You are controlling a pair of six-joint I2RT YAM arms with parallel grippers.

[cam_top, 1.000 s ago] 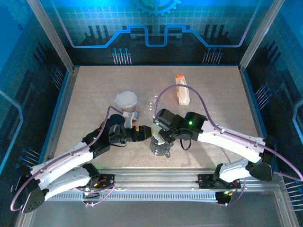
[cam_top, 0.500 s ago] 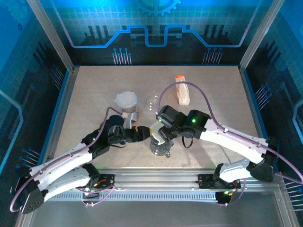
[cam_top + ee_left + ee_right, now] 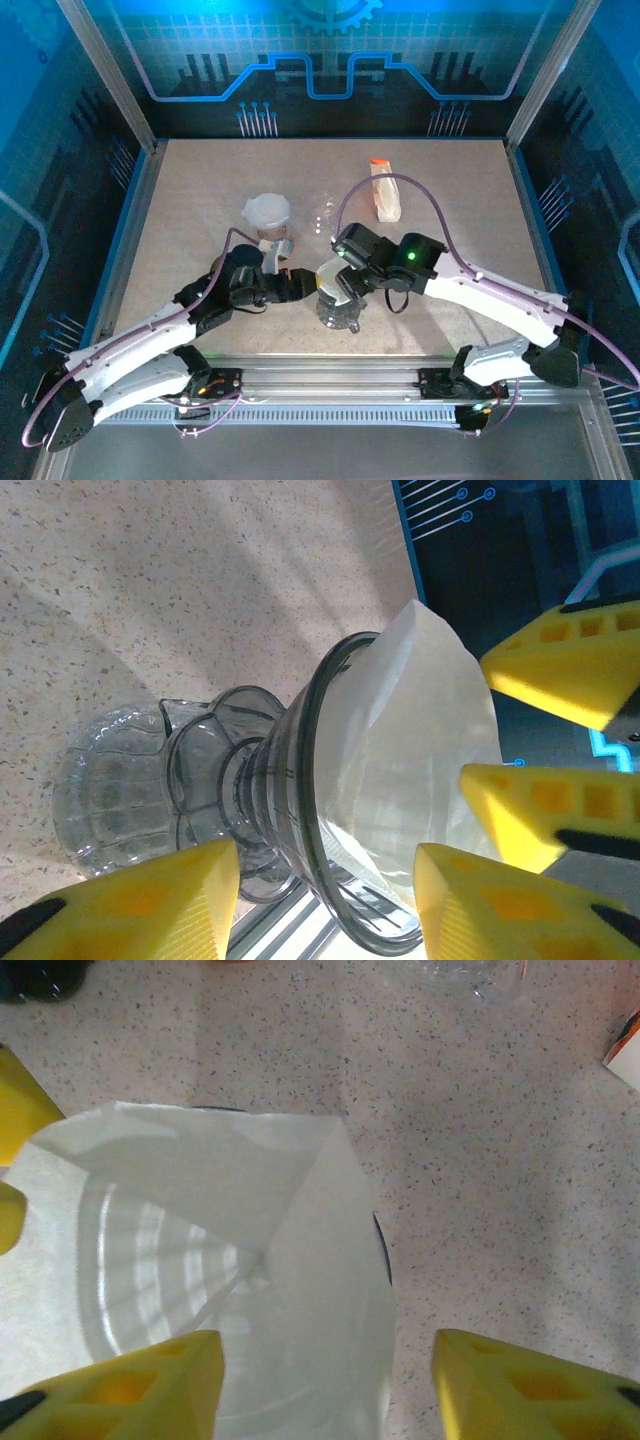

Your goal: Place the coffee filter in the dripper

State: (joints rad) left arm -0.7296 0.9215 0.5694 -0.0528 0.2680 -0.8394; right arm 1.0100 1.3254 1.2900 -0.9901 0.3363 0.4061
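Note:
The clear glass dripper (image 3: 339,312) stands near the table's front edge. The white paper coffee filter (image 3: 215,1260) sits opened inside it, its folded top poking above the rim (image 3: 318,780). My left gripper (image 3: 303,283) reaches in from the left and is open. Its yellow fingers (image 3: 130,905) stand either side of the dripper's rim, one outside the cone, one by the filter (image 3: 420,730). My right gripper (image 3: 334,282) hangs over the dripper from the right, open. One of its fingers (image 3: 120,1385) is above the filter and the other is outside the rim.
A white ruffled container (image 3: 268,212) and a small brown object (image 3: 276,245) stand behind the left gripper. A clear glass piece (image 3: 322,210) and a lying bottle with an orange cap (image 3: 384,196) are further back. The blue frame walls bound the table.
Both grippers have stayed at the dripper. The right wrist has shifted slightly towards the back, and more of the white filter shows between the two grippers. The left jaws have narrowed a little.

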